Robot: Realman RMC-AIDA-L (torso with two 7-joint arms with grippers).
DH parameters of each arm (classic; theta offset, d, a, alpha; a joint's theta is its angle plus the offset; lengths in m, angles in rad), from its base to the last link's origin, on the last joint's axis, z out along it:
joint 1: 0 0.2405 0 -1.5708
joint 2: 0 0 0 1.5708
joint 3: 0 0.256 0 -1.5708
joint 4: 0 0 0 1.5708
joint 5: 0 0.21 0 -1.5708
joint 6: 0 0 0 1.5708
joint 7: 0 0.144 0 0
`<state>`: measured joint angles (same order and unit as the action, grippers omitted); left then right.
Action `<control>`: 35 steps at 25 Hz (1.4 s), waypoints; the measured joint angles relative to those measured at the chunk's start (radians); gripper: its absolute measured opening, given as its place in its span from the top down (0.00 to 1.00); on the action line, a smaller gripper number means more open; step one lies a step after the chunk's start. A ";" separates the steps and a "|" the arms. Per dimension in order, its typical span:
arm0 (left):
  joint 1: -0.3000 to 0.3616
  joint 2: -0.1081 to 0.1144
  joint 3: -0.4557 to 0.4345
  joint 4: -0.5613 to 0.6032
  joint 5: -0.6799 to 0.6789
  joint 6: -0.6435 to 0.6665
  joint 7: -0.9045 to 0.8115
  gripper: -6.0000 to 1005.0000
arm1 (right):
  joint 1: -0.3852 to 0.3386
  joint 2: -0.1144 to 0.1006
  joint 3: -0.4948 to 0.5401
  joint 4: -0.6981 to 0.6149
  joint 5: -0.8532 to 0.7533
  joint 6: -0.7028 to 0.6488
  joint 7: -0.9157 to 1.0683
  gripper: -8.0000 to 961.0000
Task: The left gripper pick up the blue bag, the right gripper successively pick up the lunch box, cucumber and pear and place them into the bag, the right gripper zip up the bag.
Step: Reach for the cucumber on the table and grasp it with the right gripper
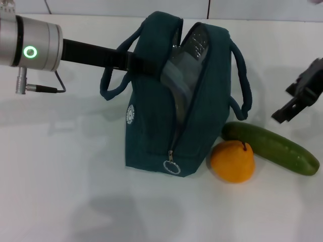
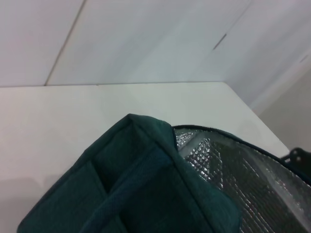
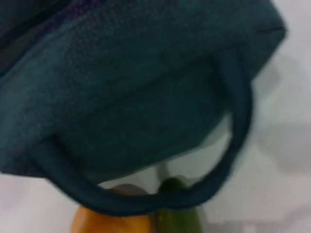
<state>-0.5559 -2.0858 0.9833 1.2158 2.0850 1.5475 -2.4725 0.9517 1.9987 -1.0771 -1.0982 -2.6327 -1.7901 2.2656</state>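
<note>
The blue bag (image 1: 151, 131) stands upright in the middle of the white table, its zipper open and the silver lining showing. A smooth grey shape (image 1: 175, 75) sits in the opening; it looks like the lunch box. My left gripper (image 1: 154, 66) reaches in from the left and is clamped on the left rim of the opening. The orange-yellow pear (image 1: 232, 161) and the green cucumber (image 1: 272, 147) lie on the table right of the bag. My right gripper (image 1: 285, 103) hovers empty above the cucumber's far side, its fingers apart.
The left wrist view shows the bag's rim (image 2: 136, 184) and lining (image 2: 243, 179). The right wrist view shows the bag's side (image 3: 146, 87), its handle loop (image 3: 233, 145), the pear (image 3: 112, 223) and the cucumber (image 3: 180, 213). The zipper pull ring (image 1: 172, 166) hangs low in front.
</note>
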 joint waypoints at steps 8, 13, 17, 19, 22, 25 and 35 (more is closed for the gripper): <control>-0.005 0.001 0.000 -0.018 -0.004 -0.007 0.000 0.96 | 0.013 0.018 -0.146 0.025 -0.015 0.014 0.041 0.09; -0.001 0.000 0.003 -0.019 -0.014 -0.008 0.000 0.96 | 0.004 0.023 -0.158 0.060 -0.006 0.046 0.042 0.09; -0.004 0.000 0.005 -0.019 -0.014 -0.008 0.000 0.96 | 0.004 0.025 -0.182 0.108 0.000 0.076 0.042 0.09; -0.005 0.000 0.006 -0.019 -0.014 -0.008 0.000 0.96 | 0.004 0.025 -0.195 0.128 0.007 0.088 0.042 0.09; -0.006 0.000 0.007 -0.019 -0.014 -0.007 0.000 0.96 | 0.004 0.027 -0.214 0.142 0.013 0.099 0.041 0.09; -0.008 0.000 0.006 -0.019 -0.014 -0.007 0.000 0.96 | 0.003 0.027 -0.223 0.154 0.020 0.105 0.041 0.09; -0.009 0.001 0.006 -0.018 -0.014 -0.007 -0.001 0.96 | -0.006 0.027 -0.260 0.170 0.018 0.130 0.040 0.10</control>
<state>-0.5647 -2.0846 0.9890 1.1981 2.0708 1.5402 -2.4733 0.9461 2.0252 -1.3374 -0.9285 -2.6148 -1.6605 2.3060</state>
